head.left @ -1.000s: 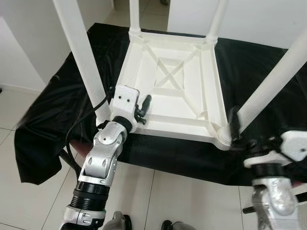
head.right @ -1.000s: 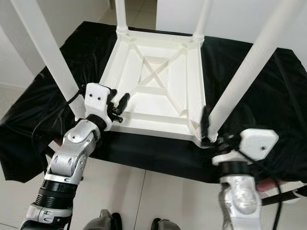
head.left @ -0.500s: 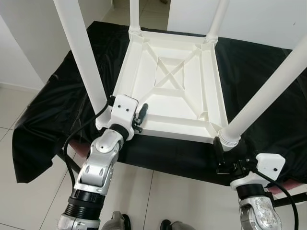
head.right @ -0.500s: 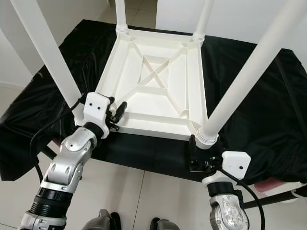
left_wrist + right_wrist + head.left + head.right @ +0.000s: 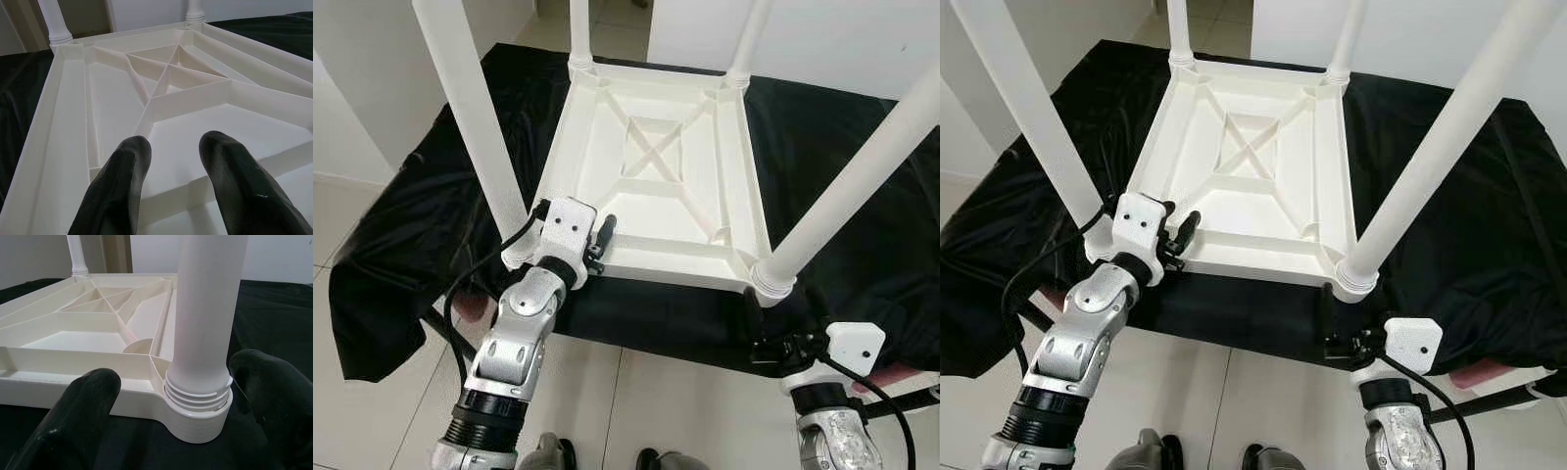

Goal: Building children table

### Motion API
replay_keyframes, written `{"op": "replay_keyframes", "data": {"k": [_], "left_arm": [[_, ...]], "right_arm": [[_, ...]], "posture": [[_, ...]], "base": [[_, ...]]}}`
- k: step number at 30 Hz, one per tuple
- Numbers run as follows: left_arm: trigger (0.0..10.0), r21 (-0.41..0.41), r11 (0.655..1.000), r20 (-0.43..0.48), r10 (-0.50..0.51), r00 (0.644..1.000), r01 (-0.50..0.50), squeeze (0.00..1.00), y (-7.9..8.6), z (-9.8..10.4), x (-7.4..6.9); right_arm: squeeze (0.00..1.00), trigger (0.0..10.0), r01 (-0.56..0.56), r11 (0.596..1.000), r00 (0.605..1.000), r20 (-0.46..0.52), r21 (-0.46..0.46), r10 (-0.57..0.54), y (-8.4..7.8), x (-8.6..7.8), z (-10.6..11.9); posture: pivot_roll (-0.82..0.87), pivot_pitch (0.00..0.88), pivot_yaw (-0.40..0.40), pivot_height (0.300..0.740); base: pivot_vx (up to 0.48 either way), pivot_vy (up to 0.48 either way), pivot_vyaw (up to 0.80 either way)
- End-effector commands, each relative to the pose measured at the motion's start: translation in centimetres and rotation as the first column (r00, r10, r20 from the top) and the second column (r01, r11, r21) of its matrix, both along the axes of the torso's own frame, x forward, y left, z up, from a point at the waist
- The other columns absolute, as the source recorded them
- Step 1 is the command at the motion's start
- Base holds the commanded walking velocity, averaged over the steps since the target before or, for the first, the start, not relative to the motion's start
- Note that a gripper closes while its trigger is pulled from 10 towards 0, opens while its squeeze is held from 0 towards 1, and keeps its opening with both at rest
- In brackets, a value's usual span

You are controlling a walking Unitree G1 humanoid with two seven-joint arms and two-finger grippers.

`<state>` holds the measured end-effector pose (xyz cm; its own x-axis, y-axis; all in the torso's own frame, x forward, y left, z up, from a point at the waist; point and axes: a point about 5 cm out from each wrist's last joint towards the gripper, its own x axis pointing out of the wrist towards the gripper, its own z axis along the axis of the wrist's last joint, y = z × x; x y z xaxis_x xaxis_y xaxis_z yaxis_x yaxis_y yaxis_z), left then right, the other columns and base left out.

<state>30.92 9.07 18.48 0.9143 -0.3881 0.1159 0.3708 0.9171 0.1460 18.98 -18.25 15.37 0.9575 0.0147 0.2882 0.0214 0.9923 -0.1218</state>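
A white plastic children's table [image 5: 656,186] lies upside down on a black cloth, with its legs pointing up. My left gripper [image 5: 602,235] is open at the near left of the frame, beside the near-left leg [image 5: 470,117]. Its fingers [image 5: 122,186] reach over the near rim with nothing between them. My right gripper [image 5: 759,333] is open just below the near-right leg [image 5: 852,186]. In the right wrist view its fingers [image 5: 83,406] stand wide apart, short of the leg's threaded socket [image 5: 198,406]. The two far legs [image 5: 578,29] stand upright in their corners.
The black cloth [image 5: 421,196] covers a low support and hangs over its near edge. Pale tiled floor [image 5: 372,411] lies in front and to the left. White walls stand behind the table. A reddish object [image 5: 901,377] shows at the near right.
My right gripper has come away from the near-right leg and dropped back toward the near edge. The left gripper has stayed at the rim. The camera has shifted slightly.
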Motion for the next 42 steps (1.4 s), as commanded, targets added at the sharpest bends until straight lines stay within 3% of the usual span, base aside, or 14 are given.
{"op": "replay_keyframes", "data": {"k": [1, 21, 24, 42], "left_arm": [[10.0, 0.007, 1.0, 0.004, 0.01, 1.0, -0.01, 0.0, 0.1, -0.1, -0.2], [10.0, 0.009, 1.0, 0.0, 0.013, 1.0, -0.013, 0.0, 0.2, 0.0, -0.1], [10.0, -0.03, 0.999, -0.004, 0.035, 0.999, -0.035, 0.0, 0.4, 0.1, 0.0], [10.0, -0.017, 0.999, -0.031, 0.036, 0.999, -0.037, 0.0, 0.4, -0.5, 0.1]], "right_arm": [[0.0, 10.0, -0.006, 1.0, 1.0, -0.018, -0.01, 0.006, 0.1, -0.2, -0.6], [0.0, 10.0, -0.006, 1.0, 1.0, -0.003, -0.024, 0.006, 0.1, -0.1, -0.7], [0.0, 10.0, -0.019, 0.999, 1.0, -0.002, -0.032, 0.019, 0.2, -0.1, -0.7], [0.0, 10.0, -0.088, 0.994, 0.996, 0.019, -0.071, 0.089, -0.1, 1.0, 0.4]], "posture": [[0.01, 0.151, -0.034, 0.74], [0.01, 0.157, -0.03, 0.74], [0.01, 0.16, -0.032, 0.74], [0.0, 0.166, -0.063, 0.74]], "base": [[0.0, -0.289, 0.0], [0.0, -0.351, 0.0], [0.0, 0.0, 0.0], [0.0, 0.02, 0.0]]}}
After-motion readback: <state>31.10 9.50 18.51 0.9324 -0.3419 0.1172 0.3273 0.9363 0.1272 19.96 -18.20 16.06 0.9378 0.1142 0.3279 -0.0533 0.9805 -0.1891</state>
